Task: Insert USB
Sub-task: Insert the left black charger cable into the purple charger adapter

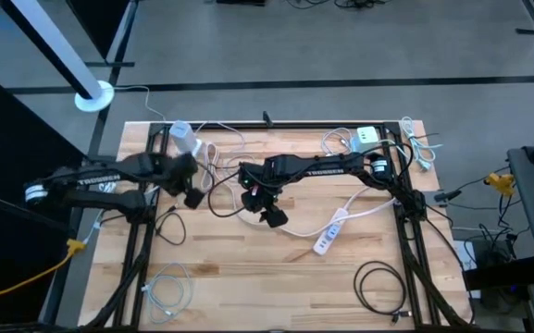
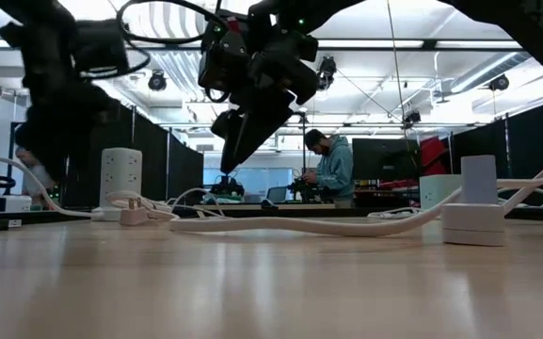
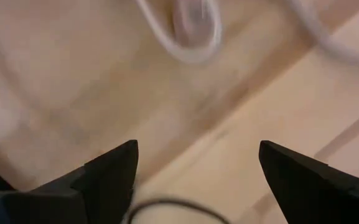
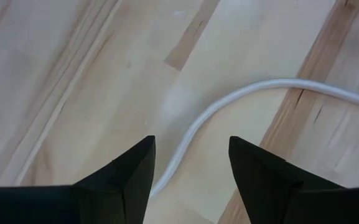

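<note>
On the left side of the worktop (image 1: 248,277), the left gripper (image 1: 192,197) hung low over the boards near a white charger block (image 1: 184,137) at the back edge. Its jaws stood wide with nothing between them. The left wrist view showed only bare wood, a loop of white cord and a dark cable below, and the gripper was moving quickly over the boards.

Toward the middle, the right gripper (image 1: 271,216) pointed down over a white cable (image 4: 229,99) that ran across the boards. Its jaws were partly open and empty, and the cable passed under the gap without touching either finger. That placement suggested it was lining up to pick the cable up.

To the right of that gripper lay the white power strip (image 1: 329,237), set at a slant, its lead curving off toward the back right corner where a pale adapter (image 1: 366,137) sat among loose cords. It was probably the socket for the USB.

The USB plug itself could not be picked out with confidence. The left wrist view was smeared, and the cable's end lay outside the right wrist view.
</note>
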### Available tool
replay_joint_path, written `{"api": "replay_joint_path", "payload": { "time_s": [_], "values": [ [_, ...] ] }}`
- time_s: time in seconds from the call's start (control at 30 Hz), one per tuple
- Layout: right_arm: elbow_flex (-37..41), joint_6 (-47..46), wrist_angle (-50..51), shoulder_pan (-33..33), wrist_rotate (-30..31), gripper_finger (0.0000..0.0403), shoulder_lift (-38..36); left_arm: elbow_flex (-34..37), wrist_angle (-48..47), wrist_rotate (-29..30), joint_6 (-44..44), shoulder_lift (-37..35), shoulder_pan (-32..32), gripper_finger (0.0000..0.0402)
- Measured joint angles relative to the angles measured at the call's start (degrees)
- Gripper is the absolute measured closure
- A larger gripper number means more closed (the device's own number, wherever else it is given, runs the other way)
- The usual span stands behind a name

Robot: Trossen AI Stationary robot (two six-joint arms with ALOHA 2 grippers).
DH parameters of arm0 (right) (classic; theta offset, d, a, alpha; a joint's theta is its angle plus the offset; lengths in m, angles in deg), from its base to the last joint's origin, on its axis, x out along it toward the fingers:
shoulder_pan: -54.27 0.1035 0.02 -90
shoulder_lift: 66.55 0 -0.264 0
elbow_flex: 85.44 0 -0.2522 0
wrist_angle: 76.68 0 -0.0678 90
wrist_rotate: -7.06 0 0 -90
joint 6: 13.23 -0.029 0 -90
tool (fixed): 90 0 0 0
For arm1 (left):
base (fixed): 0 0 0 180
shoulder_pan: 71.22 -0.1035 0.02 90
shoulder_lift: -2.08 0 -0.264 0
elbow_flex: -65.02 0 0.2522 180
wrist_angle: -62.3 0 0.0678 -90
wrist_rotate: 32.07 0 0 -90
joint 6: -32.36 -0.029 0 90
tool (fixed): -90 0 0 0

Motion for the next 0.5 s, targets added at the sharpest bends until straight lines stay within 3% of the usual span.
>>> {"api": "replay_joint_path", "payload": {
  "time_s": [0.5],
  "values": [
    [0.0, -1.6, 0.9, 0.4, 0.0, 0.0219, 0.0, 4.1, -1.5, 0.2, -0.5, 11.2, 2.3, 0.0088]
  ]
}}
